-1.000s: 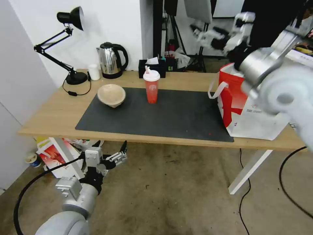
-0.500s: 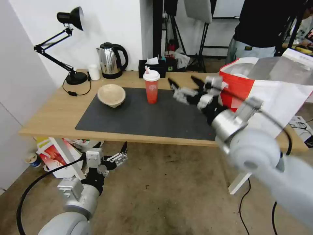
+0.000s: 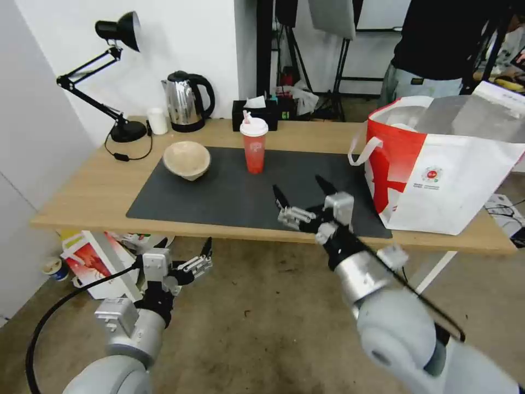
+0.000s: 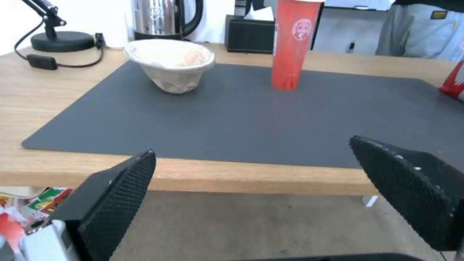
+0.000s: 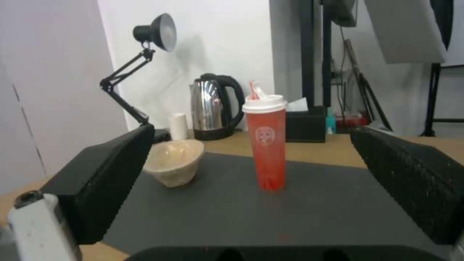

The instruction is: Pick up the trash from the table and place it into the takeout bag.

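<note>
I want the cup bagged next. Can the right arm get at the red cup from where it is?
Probably yes. The right gripper is open over the mat's near edge, facing the red cup. Bare mat lies between them, and the beige bowl stands off to the side.

takeout bag cut off at right edge, its contents hidden behind foil lining

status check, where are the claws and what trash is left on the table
Right claw open, empty, over mat's near edge. Left claw open, parked below table. Red cup and beige bowl on mat, nothing blocking.
</note>
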You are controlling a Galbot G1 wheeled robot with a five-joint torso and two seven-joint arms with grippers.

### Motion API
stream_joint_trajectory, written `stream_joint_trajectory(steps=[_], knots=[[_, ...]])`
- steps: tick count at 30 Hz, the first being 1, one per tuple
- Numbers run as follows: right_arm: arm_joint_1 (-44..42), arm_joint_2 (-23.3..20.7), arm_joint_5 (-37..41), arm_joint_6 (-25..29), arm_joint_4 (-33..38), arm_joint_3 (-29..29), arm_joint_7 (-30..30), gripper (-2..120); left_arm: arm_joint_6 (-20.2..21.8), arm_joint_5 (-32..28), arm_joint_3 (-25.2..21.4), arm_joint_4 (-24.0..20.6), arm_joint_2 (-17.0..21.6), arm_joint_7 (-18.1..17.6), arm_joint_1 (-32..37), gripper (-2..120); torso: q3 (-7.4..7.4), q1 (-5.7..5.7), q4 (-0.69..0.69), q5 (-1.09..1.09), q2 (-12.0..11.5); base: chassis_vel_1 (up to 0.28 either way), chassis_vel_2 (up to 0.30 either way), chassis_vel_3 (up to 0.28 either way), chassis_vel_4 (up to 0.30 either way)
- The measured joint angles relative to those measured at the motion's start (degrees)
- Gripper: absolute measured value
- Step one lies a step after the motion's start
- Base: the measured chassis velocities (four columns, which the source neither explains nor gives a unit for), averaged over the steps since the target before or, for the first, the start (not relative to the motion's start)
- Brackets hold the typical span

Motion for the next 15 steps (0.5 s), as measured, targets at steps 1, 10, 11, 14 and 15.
stream_joint_trajectory(steps=[1,10,11,14,15], knots=[[0.0,0.0,0.0,0.0,0.0,0.0,0.0,100,0.0,0.0,0.0,0.0,0.0,0.0,0.0,100,0.0,0.0,0.0,0.0,0.0,0.0,0.0,0.0,0.0],[-7.22,6.42,-14.18,5.26,-0.44,0.12,0.6,100,-0.11,-0.17,-0.15,-0.01,0.05,0.0,0.08,100,0.0,0.01,0.01,0.0,0.0,0.0,0.0,0.0,0.0],[-7.22,6.42,-14.18,5.26,-0.44,0.12,0.6,100,-0.11,-0.17,-0.15,-0.01,0.05,0.0,0.08,100,0.0,0.01,0.01,0.0,0.0,0.0,0.0,0.0,0.0],[-9.41,8.19,-17.45,7.22,-0.26,0.31,1.12,100,-0.19,-0.24,-0.19,-0.02,0.09,0.0,0.12,100,0.0,0.01,0.01,0.01,0.0,0.0,0.0,0.0,0.0],[-9.41,8.19,-17.45,7.22,-0.26,0.31,1.12,100,-0.19,-0.24,-0.19,-0.02,0.09,0.0,0.12,100,0.0,0.01,0.01,0.01,0.0,0.0,0.0,0.0,0.0]])
